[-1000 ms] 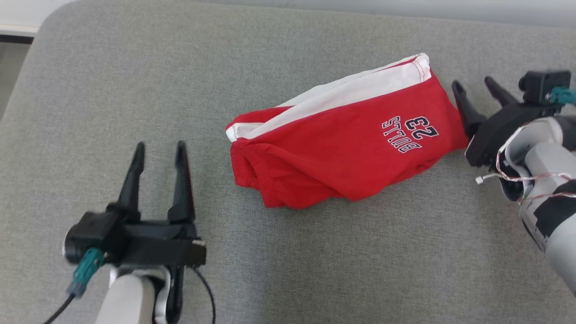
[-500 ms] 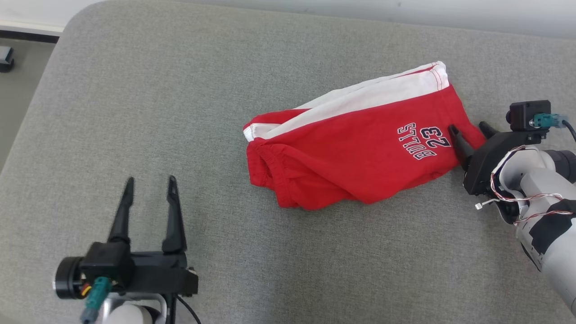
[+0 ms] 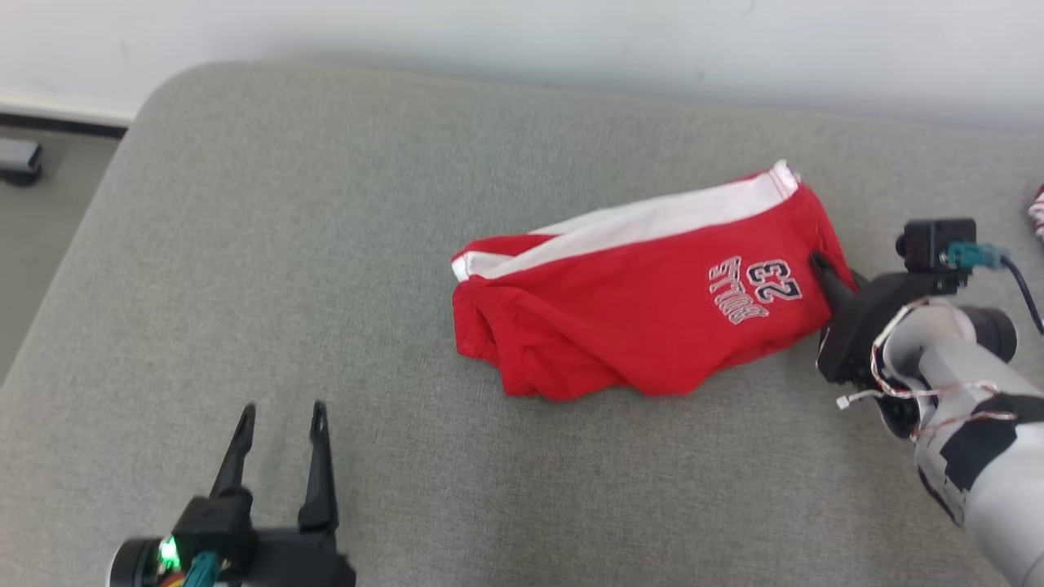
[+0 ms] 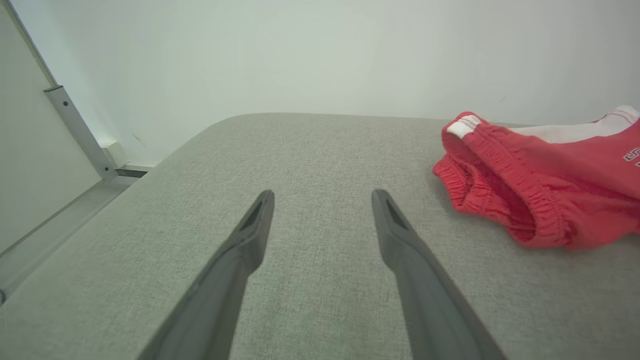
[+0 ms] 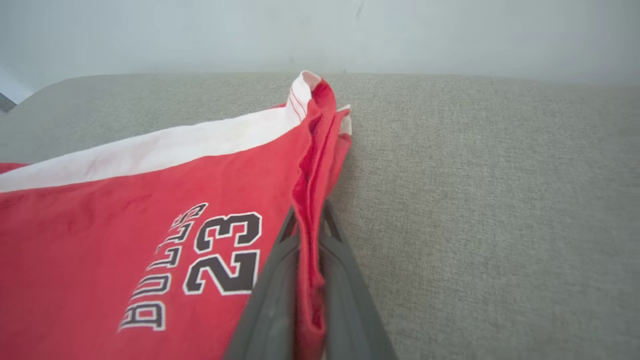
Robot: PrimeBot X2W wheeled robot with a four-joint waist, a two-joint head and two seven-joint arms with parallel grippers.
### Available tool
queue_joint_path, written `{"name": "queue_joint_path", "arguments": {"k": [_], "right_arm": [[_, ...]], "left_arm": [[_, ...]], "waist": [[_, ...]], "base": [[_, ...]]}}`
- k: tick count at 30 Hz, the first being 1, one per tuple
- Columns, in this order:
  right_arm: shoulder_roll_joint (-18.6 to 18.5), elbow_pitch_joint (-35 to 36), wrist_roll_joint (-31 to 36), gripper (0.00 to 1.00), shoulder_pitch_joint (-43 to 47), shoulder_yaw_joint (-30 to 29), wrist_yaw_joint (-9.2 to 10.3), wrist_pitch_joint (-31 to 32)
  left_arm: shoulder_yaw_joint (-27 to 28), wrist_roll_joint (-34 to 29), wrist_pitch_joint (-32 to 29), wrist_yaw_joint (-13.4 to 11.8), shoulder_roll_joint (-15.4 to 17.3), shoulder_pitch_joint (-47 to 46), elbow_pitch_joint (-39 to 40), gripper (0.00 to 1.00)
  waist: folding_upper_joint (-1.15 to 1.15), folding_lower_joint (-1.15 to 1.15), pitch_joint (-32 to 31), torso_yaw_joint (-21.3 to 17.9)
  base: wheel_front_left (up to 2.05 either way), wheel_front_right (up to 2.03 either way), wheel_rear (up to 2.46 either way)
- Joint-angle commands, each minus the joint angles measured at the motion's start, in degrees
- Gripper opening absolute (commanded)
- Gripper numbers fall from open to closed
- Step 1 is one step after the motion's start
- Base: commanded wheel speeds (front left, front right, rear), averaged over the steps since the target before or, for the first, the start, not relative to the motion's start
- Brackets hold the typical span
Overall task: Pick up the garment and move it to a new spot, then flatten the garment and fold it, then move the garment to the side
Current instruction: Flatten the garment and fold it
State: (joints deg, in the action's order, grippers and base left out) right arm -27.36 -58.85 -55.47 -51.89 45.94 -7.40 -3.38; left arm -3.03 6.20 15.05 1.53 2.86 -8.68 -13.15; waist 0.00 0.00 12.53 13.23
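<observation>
Here, pinches the red Bulls shorts [image 3: 620, 326] at the right-hand hem with the right gripper [image 5: 310, 215], long axis running left from it across the grey cushion [image 3: 326, 244]; holds the left gripper [image 3: 281, 410] wide, empty, well apart at near left.

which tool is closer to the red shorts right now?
Right. The right tool is shut on the red shorts at the hem, beside the 23 print. The left tool is open over the grey cushion, apart from the shorts, off their waistband end.
</observation>
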Motion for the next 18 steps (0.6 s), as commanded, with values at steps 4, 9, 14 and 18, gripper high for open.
{"name": "queue_joint_path", "arguments": {"k": [4,9,14,18], "right_arm": [[-1.87,3.89,-3.73,0.00,5.99,-0.25,-0.10,-2.86],[-4.69,9.45,-6.24,0.00,13.40,0.40,-0.10,-4.50],[-7.46,14.05,-8.69,0.00,21.30,-0.22,-0.10,-5.37],[-8.48,15.70,-9.48,0.06,25.93,-1.22,-0.10,-5.26]], "left_arm": [[2.36,-0.65,0.16,0.39,0.11,4.06,-0.66,1.00],[3.57,-1.31,0.16,0.64,0.13,6.92,-0.04,1.00],[4.36,-1.52,0.16,1.08,0.10,8.56,0.34,1.00],[4.57,-1.82,0.16,1.04,0.09,9.43,0.90,1.00]], "waist": [[0.00,0.00,-6.32,-2.11],[0.00,0.00,-8.80,-3.62],[0.00,0.00,-10.20,-4.80],[0.00,0.00,-10.83,-5.82]], "base": [[0.00,0.00,0.00],[0.00,0.00,0.00],[0.00,0.00,0.00],[0.00,0.00,0.00]]}}
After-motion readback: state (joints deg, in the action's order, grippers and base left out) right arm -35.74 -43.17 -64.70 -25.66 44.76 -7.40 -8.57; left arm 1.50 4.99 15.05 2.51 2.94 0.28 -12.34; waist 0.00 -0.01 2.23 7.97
